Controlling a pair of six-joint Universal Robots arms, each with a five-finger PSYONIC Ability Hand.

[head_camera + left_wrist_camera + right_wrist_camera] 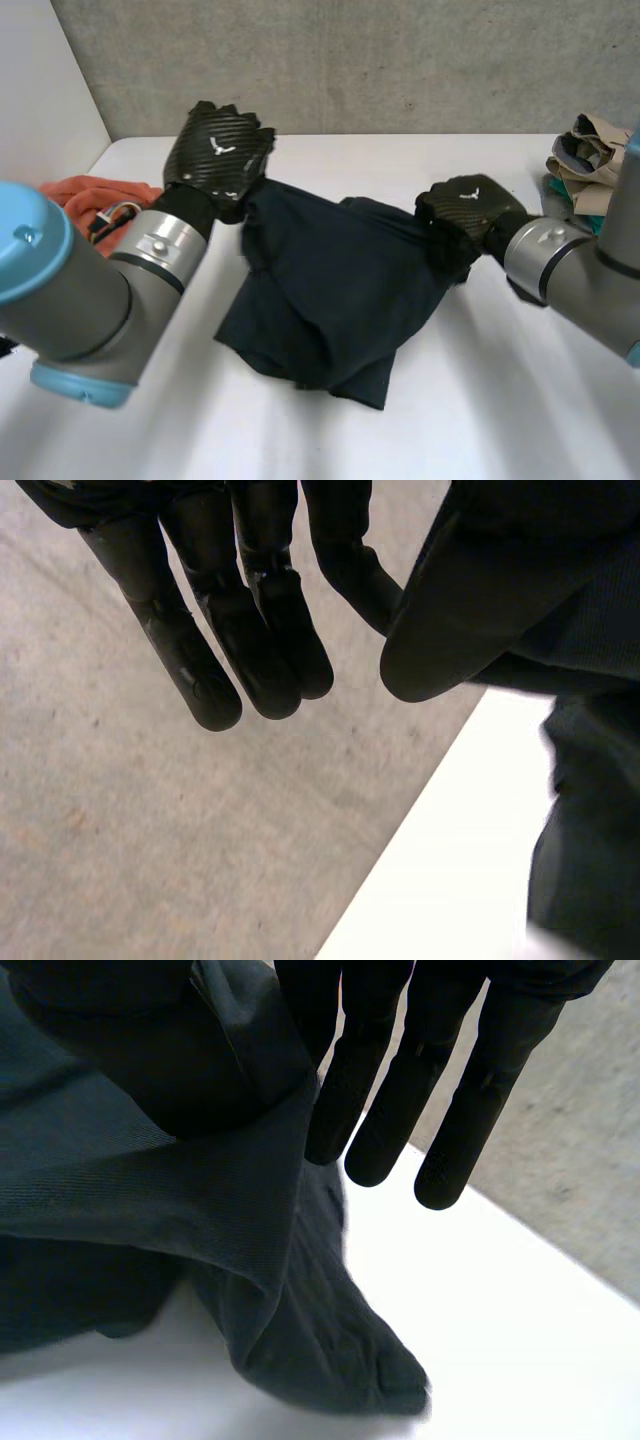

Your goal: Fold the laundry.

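Note:
A dark navy garment hangs between my two hands, its lower part bunched on the white table. My left hand holds the garment's upper left corner, raised above the table near the back. In the left wrist view its fingers point down and the cloth is pinched at the thumb. My right hand grips the garment's right corner, lower than the left one. In the right wrist view the cloth is pinched between the thumb and the fingers.
An orange cloth lies at the table's left side behind my left arm. A pile of beige and teal clothes sits at the far right. A concrete wall stands behind the table.

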